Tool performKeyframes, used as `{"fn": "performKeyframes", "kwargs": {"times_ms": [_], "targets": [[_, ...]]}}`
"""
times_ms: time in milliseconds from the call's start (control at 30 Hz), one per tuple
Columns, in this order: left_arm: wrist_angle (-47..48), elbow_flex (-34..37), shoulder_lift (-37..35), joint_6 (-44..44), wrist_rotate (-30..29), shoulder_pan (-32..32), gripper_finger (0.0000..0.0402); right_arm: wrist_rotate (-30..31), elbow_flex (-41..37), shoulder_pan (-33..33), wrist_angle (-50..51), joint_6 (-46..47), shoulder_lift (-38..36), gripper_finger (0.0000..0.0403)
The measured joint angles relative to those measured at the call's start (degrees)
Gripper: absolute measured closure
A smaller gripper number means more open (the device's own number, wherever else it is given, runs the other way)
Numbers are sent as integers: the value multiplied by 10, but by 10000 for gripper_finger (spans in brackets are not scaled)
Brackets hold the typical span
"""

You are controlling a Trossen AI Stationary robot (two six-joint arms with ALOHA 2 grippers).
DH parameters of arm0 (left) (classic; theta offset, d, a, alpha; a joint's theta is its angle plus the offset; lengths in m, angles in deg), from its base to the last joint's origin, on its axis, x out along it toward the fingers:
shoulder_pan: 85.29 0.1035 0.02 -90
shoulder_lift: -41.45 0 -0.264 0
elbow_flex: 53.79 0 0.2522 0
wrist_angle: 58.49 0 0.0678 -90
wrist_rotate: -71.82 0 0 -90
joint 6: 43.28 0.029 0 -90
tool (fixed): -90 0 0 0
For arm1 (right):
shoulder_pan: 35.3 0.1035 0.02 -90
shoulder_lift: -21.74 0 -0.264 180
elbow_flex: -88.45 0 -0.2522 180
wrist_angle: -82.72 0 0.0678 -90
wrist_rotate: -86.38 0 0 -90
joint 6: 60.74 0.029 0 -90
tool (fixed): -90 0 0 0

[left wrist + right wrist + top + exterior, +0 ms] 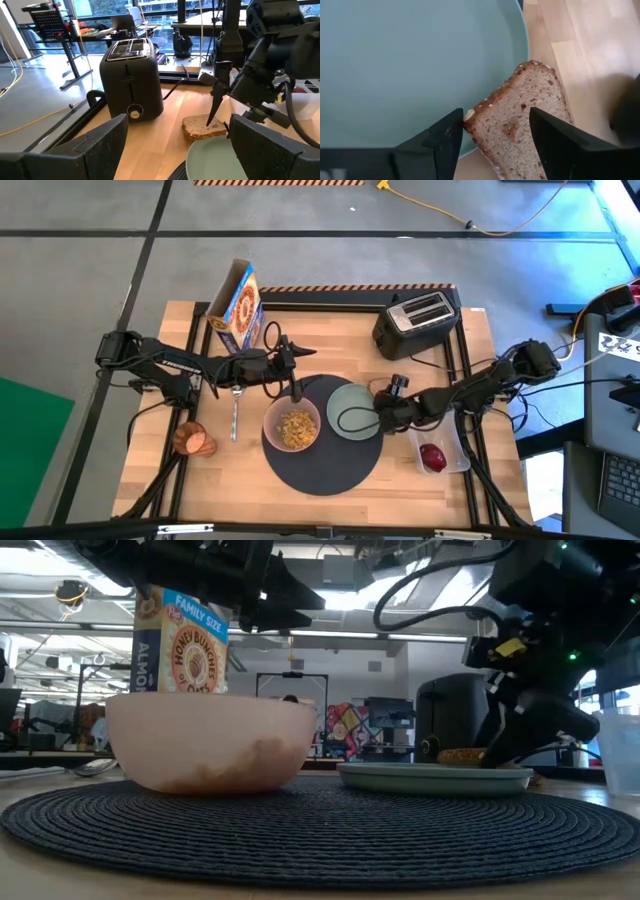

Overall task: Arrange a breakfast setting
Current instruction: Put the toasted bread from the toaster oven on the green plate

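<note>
With the toast (520,117) lying half on the wood, one corner over the plate (410,60) rim on its toaster-side edge, the right gripper (495,135), fingers spread astride that corner, is nearer; the left gripper (175,150) hovers open over the mat.
</note>
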Motion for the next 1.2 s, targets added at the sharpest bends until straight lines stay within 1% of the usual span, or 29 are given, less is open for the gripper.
{"fn": "performKeyframes", "kwargs": {"times_ms": [300,500,767,867,1067,1200], "targets": [[2,0,0,0,0,0,70,-5,0,-3,-7,0,14,189],[3,0,0,0,0,0,70,9,0,-3,-11,-1,27,189],[4,0,0,0,0,0,70,15,3,-2,-9,0,26,191],[4,0,0,0,0,0,70,16,11,-2,-9,0,26,208],[4,0,0,0,0,0,70,19,16,-2,12,-1,26,266],[4,0,0,0,0,0,70,20,16,-2,22,0,26,294]]}}
